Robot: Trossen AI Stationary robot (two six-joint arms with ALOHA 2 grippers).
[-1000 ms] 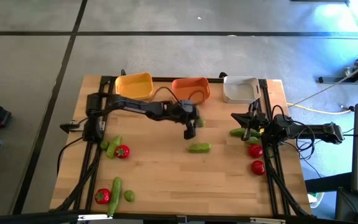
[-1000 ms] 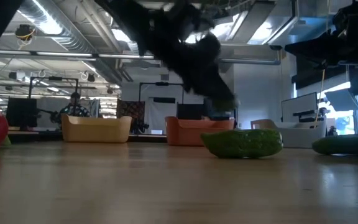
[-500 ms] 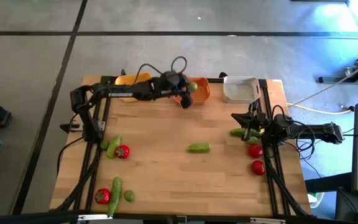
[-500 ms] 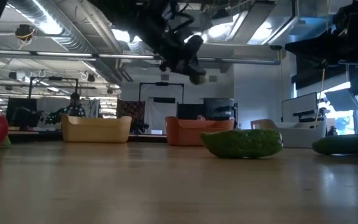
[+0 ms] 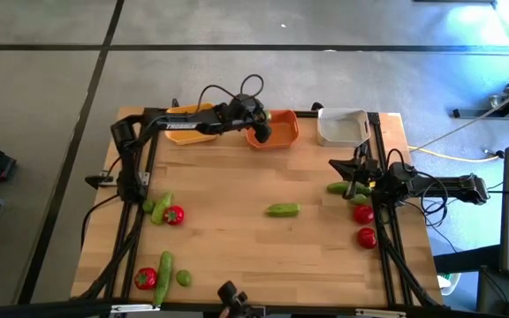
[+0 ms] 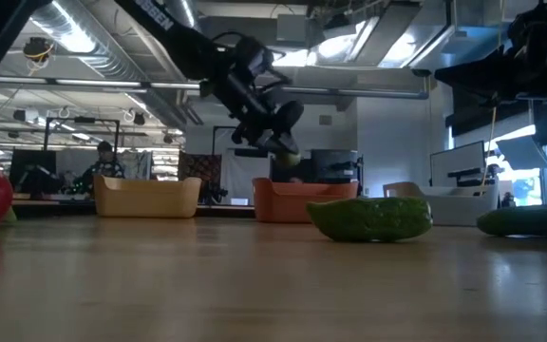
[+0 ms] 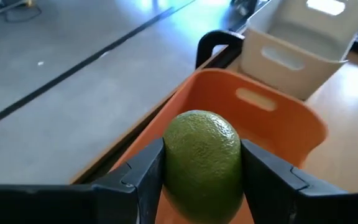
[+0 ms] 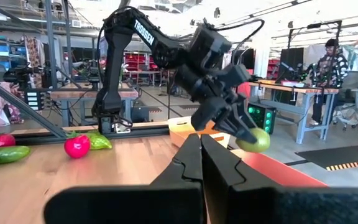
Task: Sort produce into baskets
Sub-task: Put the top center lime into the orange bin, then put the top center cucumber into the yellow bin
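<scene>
My left gripper (image 5: 262, 131) is shut on a yellow-green lime (image 7: 202, 158) above the orange basket (image 5: 283, 129) at the table's far edge. The lime also shows in the low view (image 6: 292, 158) and in the right wrist view (image 8: 253, 140). The yellow basket (image 5: 191, 120) stands left of the orange one, the white-grey basket (image 5: 341, 126) right of it. My right gripper (image 5: 353, 182) is shut and empty near the right edge, beside a cucumber (image 5: 338, 187). Another cucumber (image 5: 283, 209) lies mid-table. My left gripper pinches the lime by its two opposite sides (image 7: 169, 163) between its two fingers (image 7: 143, 177). The fingers slant down from the table's left side. The lime is lifted clear, over the inside of the orange basket (image 7: 272, 127).
Tomatoes (image 5: 365, 225) lie at the right edge by my right arm. A tomato (image 5: 174, 215) and green pieces (image 5: 158, 208) lie at the left. A tomato (image 5: 145, 278), a cucumber (image 5: 164, 263) and a lime (image 5: 184, 277) lie near the front left.
My left gripper, shut on the lime throughout, has risen from the middle of the table and gone toward the far edge. It now holds the lime over the orange basket. My right arm has kept still.
</scene>
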